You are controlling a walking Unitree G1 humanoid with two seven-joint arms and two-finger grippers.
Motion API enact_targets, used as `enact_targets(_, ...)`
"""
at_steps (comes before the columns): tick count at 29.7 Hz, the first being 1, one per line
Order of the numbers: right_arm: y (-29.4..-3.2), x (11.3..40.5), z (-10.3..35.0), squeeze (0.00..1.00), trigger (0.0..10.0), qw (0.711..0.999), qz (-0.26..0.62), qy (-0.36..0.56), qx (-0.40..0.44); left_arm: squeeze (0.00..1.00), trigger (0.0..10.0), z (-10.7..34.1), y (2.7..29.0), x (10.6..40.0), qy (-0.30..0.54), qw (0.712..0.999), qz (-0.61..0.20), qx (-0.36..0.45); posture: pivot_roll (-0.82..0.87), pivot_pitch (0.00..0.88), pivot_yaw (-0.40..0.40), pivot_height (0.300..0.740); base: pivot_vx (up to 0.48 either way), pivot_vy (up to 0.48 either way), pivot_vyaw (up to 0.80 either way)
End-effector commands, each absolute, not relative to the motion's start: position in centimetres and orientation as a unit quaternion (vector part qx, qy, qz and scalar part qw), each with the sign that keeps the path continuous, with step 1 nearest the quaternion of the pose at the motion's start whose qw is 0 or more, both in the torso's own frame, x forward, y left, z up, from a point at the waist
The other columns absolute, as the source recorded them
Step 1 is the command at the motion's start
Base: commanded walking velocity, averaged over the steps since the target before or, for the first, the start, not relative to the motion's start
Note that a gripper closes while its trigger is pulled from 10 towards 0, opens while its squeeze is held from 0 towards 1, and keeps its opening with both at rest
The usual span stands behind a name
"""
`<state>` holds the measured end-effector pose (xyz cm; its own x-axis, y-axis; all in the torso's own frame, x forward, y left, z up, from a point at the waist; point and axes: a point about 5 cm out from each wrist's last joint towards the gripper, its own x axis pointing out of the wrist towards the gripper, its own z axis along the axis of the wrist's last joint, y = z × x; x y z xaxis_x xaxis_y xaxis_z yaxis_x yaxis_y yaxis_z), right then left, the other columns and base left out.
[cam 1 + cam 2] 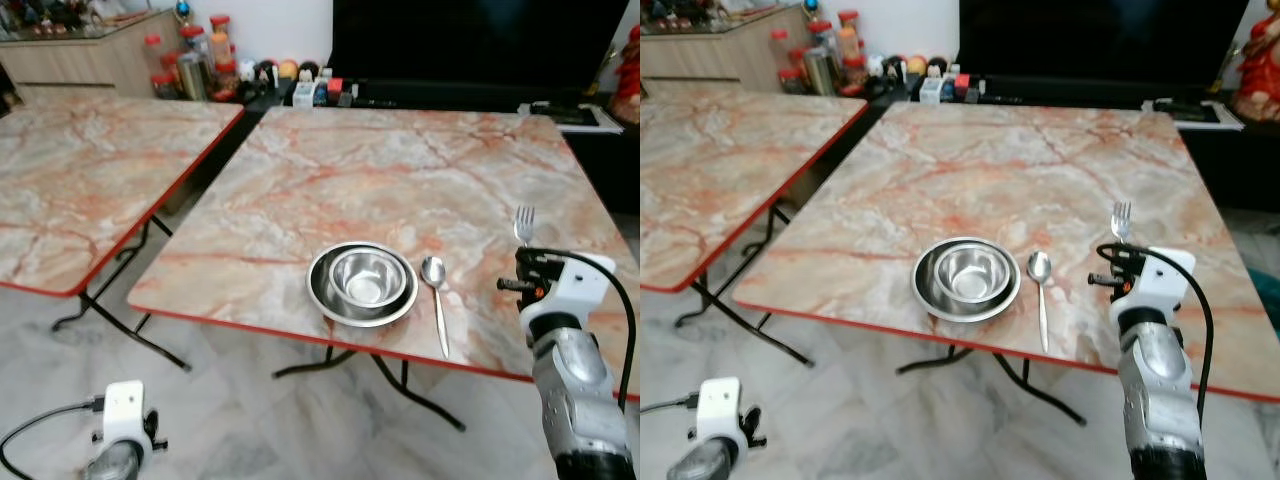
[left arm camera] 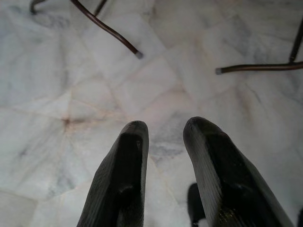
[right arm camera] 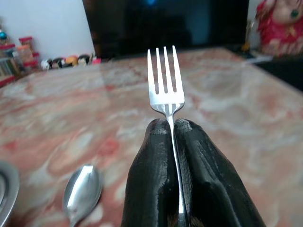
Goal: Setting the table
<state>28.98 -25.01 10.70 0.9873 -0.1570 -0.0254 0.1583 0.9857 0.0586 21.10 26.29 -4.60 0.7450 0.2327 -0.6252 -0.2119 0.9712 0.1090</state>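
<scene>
A steel bowl (image 1: pixel 365 278) sits inside a steel plate (image 1: pixel 325 296) near the front edge of the marble table (image 1: pixel 400 170). A spoon (image 1: pixel 437 300) lies just right of the plate, bowl end away from me. My right gripper (image 3: pixel 171 126) is shut on a fork (image 3: pixel 164 85), tines pointing away, held above the table right of the spoon; the fork (image 1: pixel 524 225) pokes up past the wrist. My left gripper (image 2: pixel 163 130) hangs low over the floor, slightly open with nothing between its fingers.
A second marble table (image 1: pixel 80 170) stands to the left with a gap between. Jars and small items (image 1: pixel 200 60) line the back wall by a dark screen (image 1: pixel 470 40). Table legs (image 2: pixel 109 30) cross the tiled floor.
</scene>
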Motion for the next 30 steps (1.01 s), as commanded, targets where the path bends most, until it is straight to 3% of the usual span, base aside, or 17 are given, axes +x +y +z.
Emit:
enact_targets(1, -24.2, 29.1, 10.3, 0.00, 10.0, 0.997, -0.067, 0.018, 0.032, 0.00, 10.0, -4.6, 26.4, 21.0, 0.337, 0.933, 0.126, 0.004, -0.02, 0.000, 0.016, 0.736, 0.000, 0.000, 0.00)
enact_targets(5, -23.6, 29.4, 10.1, 0.00, 10.0, 0.997, -0.061, 0.023, 0.030, 0.00, 10.0, -6.0, 25.7, 19.2, 0.378, 0.918, 0.121, -0.002, -0.02, 0.000, 0.006, 0.736, 0.000, 0.000, 0.00)
enact_targets(8, -23.6, 29.4, 9.5, 0.00, 10.0, 0.997, -0.061, 0.028, 0.033, 0.00, 10.0, -8.1, 24.4, 16.1, 0.445, 0.889, 0.109, -0.011, -0.03, 0.000, -0.002, 0.736, 0.000, 0.000, 0.00)
enact_targets(13, -24.0, 29.1, 8.6, 0.00, 10.0, 0.996, -0.071, 0.043, 0.032, 0.00, 10.0, -8.8, 23.8, 14.8, 0.464, 0.879, 0.108, -0.011, -0.04, 0.000, -0.001, 0.736, 0.000, 0.000, 0.00)
enact_targets(30, -21.5, 29.2, 5.5, 0.00, 10.0, 0.992, -0.074, 0.084, 0.060, 0.00, 10.0, -8.4, 23.2, 16.3, 0.451, 0.888, 0.090, -0.006, -0.01, 0.000, -0.009, 0.736, 0.000, 0.000, 0.00)
